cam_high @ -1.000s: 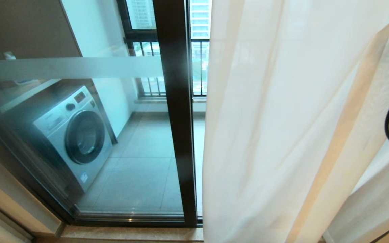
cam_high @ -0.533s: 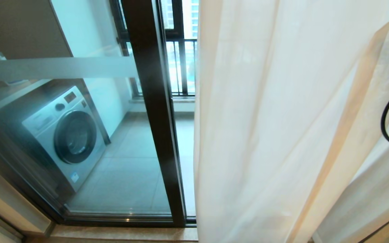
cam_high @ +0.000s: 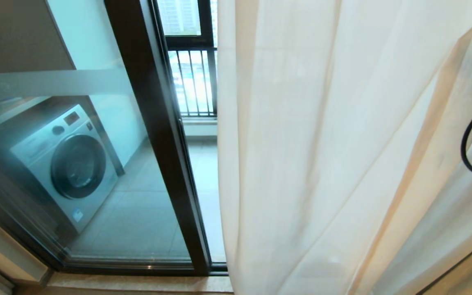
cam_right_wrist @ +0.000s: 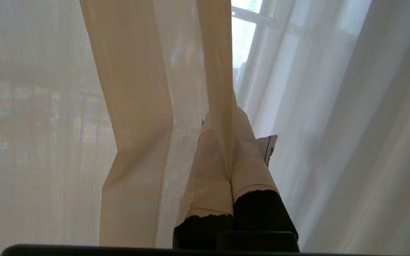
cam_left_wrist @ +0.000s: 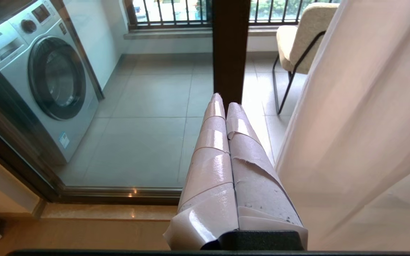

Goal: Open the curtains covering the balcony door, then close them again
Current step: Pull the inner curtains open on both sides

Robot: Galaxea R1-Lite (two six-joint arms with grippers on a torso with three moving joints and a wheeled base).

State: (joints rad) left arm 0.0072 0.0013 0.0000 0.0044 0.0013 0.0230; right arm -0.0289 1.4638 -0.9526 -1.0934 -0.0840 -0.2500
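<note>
A fold of the curtains [cam_right_wrist: 219, 71] is pinched between the closed, taped fingers of the right gripper [cam_right_wrist: 226, 117]. The left gripper [cam_left_wrist: 225, 101] is held shut and empty before the balcony door [cam_left_wrist: 230, 46]. The door's left part is bared, and a washing machine [cam_high: 64, 164] is seen through the glass.

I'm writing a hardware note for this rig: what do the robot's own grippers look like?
The left gripper has two long tapered fingers wrapped in glossy cream tape, some peeling, on a black base. The right gripper has matching taped fingers, black below the ragged tape ends, with a small printed tag. A black cable loop shows in the head view.
</note>
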